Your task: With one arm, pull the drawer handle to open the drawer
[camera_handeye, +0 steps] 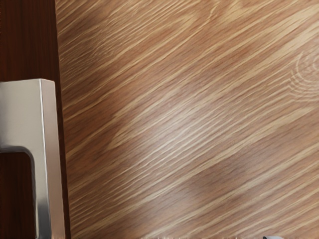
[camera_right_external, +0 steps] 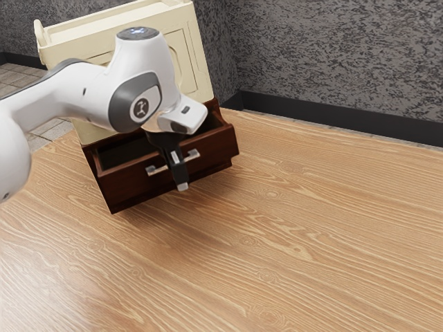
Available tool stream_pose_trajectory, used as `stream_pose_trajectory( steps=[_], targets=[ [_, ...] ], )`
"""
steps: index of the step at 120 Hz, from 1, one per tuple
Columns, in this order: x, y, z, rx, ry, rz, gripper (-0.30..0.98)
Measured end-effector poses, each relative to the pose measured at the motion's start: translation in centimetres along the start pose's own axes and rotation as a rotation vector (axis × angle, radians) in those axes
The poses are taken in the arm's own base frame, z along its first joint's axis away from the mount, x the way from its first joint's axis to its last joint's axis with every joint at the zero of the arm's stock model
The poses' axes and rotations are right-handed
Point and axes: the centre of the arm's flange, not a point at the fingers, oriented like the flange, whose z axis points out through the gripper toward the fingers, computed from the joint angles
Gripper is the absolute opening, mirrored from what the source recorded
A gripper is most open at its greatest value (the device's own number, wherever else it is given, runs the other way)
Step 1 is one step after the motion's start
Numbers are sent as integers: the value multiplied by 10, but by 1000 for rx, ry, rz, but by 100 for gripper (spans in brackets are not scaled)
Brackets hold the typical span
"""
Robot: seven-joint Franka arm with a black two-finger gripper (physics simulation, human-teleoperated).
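Note:
The black gripper points down at the front of the dark red-brown drawer in the exterior view, overlapping the middle of its silver handle. Both ends of the handle show on either side of it; contact with the bar cannot be made out. The drawer stands partly open, its dark inside showing behind the front panel. In the wrist view, the handle lies close by, against the dark drawer front.
A cream cabinet body rises behind the drawer, leaning back. Wood-grain tabletop extends in front and towards the exterior view's right, up to a dark grey wall with a black baseboard.

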Motion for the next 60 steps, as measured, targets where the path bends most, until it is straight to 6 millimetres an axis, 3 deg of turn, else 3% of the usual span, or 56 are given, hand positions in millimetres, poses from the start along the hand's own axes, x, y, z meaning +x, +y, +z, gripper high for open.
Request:
stream_pose_trajectory(
  steps=[19, 52, 60],
  targets=[
    [-5, 14, -11, 6, 4, 11, 45],
    [-1, 33, -12, 9, -1, 26, 48],
    [1, 39, -23, 25, 8, 35, 45]
  ],
)
